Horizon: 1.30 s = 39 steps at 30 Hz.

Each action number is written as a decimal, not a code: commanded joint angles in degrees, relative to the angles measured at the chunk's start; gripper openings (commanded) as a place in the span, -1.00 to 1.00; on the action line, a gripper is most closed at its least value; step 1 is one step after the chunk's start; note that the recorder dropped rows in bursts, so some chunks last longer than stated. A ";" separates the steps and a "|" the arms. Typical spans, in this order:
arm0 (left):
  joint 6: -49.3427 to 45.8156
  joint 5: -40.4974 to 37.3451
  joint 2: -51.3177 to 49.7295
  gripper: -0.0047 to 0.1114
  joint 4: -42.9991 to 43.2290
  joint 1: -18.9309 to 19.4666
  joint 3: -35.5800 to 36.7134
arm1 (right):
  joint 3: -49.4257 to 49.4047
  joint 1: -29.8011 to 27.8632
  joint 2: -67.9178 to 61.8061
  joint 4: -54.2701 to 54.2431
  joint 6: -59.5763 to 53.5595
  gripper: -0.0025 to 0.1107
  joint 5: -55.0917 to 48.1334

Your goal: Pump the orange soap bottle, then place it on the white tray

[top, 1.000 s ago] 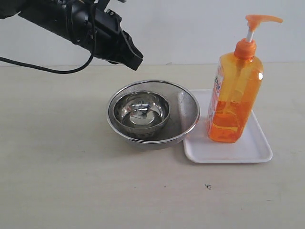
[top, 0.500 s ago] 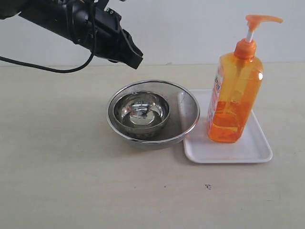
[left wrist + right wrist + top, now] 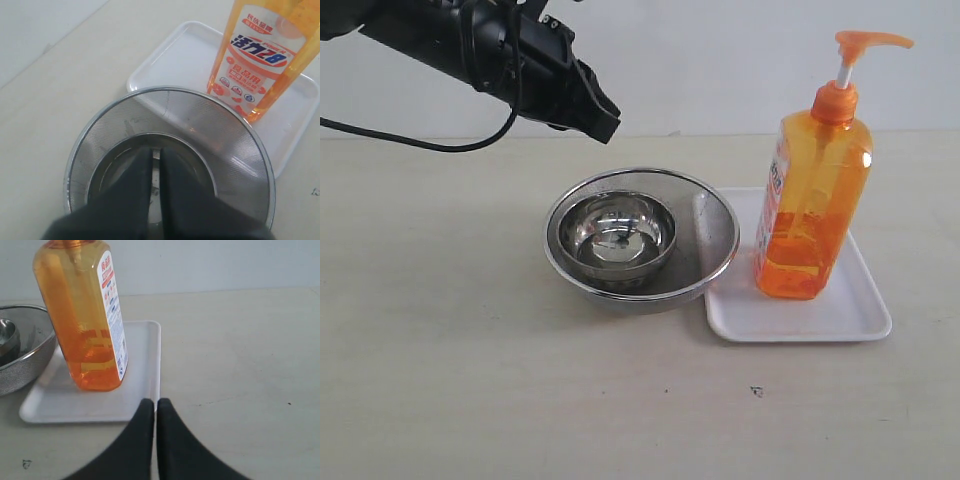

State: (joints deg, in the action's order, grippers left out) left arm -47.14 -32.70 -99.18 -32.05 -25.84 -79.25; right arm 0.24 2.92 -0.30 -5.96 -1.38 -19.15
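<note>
The table carries everything in its middle and right half. A round steel mesh strainer with a smaller steel bowl nested in it sits near the table's centre. The white tray lies just to its right, toward the table's right edge, and the strainer's rim overlaps the tray's left rim, though I cannot tell whether the two touch. The orange soap bottle stands upright on the tray, roughly at its middle, with its pump head raised on the white stem. Nothing is gripping the bottle, so the placing looks done; whether it has been pumped cannot be read from here. What is left, by my judgement, is to get clear without undoing the result. The bottle is tall on a narrow base, so any withdrawal should go up and away from it rather than sweep across the tray. The overhanging spout is the part most easily caught, and a nudge to the strainer could shift the tray beneath the bottle. The left gripper hangs above the strainer's far left side, well apart from the bottle — its jaws are drawn together to a thin slit, holding nothing and touching nothing. The right gripper is likewise closed and empty, well away from the tray and outside the fixed camera's view — its height I cannot judge.
</note>
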 commanded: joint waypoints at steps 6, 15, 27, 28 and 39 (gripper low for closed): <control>0.50 0.43 0.70 -0.84 -0.01 -0.01 0.21 | -0.24 -0.03 0.30 0.36 0.11 -0.96 0.06; 0.50 0.43 0.70 -0.84 -0.01 -0.01 0.21 | -0.24 -0.03 0.30 0.36 0.11 -0.96 0.06; 0.50 0.43 0.70 -0.84 -0.01 -0.01 0.21 | -0.24 -0.03 0.30 0.36 0.11 -0.96 0.06; 0.50 0.43 0.70 -0.84 -0.01 -0.01 0.21 | -0.24 -0.03 0.30 0.36 0.11 -0.96 0.06; 3.10 25.89 30.27 -0.84 -0.50 -0.01 14.86 | -0.24 -0.03 0.30 0.36 0.11 -0.96 0.06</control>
State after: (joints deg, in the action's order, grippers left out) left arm -45.70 -9.90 -76.24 -32.01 -25.84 -68.89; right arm 0.24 2.92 -0.30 -5.96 -1.30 -19.25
